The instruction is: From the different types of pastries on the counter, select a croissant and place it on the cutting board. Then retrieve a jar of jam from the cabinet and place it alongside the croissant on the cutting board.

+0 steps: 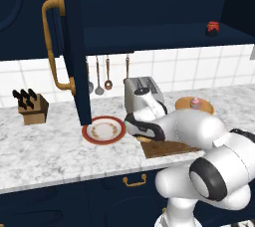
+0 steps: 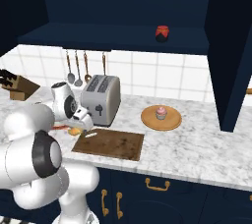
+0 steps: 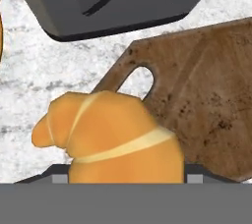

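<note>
The hand [image 2: 78, 128] grips the croissant [image 3: 110, 137] just beside the handle tab of the cutting board [image 2: 110, 144], so it should carry further over the board before lowering and letting go.

The croissant [image 3: 118, 137] sits between the jaws, and the arm covers part of the cutting board [image 1: 167, 148].

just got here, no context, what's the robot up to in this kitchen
The arm's pincer holds a croissant low at the handle end of the cutting board, beside the toaster; whether it rests on the board is unclear. The cabinet door is open, and the jam jar sits on the shelf. A cupcake sits on a round wooden plate.
</note>
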Tool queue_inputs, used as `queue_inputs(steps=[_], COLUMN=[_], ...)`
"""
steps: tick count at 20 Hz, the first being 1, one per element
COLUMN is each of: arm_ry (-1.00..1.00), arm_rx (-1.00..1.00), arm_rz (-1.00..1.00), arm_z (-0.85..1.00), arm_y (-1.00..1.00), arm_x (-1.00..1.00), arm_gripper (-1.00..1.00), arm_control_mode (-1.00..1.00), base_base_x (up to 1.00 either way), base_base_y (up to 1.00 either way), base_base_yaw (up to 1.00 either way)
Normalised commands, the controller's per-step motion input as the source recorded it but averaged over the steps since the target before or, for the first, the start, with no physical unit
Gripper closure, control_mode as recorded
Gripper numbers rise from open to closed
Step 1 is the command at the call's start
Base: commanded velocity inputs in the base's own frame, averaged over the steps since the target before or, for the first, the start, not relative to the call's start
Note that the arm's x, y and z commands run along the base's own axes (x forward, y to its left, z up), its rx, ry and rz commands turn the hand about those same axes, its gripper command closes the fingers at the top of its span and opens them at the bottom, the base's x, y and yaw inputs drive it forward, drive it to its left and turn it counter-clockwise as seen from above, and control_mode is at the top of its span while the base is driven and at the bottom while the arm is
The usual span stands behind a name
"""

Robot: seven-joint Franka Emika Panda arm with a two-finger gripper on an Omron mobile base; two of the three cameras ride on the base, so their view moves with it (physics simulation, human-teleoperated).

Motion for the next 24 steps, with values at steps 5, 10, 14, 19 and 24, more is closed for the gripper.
queue_inputs(steps=[5, 10, 14, 19, 24], arm_ry=[0.10, 0.11, 0.11, 0.04, -0.04], arm_rx=[0.00, 0.00, 0.00, 0.00, 0.01], arm_rz=[-0.11, -0.01, 0.00, 0.00, 0.00], arm_z=[0.00, -0.19, -0.28, -0.23, -0.10], arm_y=[-0.89, -0.23, -0.09, -0.21, -0.44], arm_x=[0.28, 0.71, 0.32, 0.00, -0.34], arm_gripper=[1.00, 1.00, 1.00, -1.00, -1.00], arm_control_mode=[-1.00, -1.00, -1.00, -1.00, -1.00], base_base_x=[0.00, 0.00, 0.00, 0.00, 0.00], base_base_y=[0.00, 0.00, 0.00, 0.00, 0.00], base_base_yaw=[0.00, 0.00, 0.00, 0.00, 0.00])
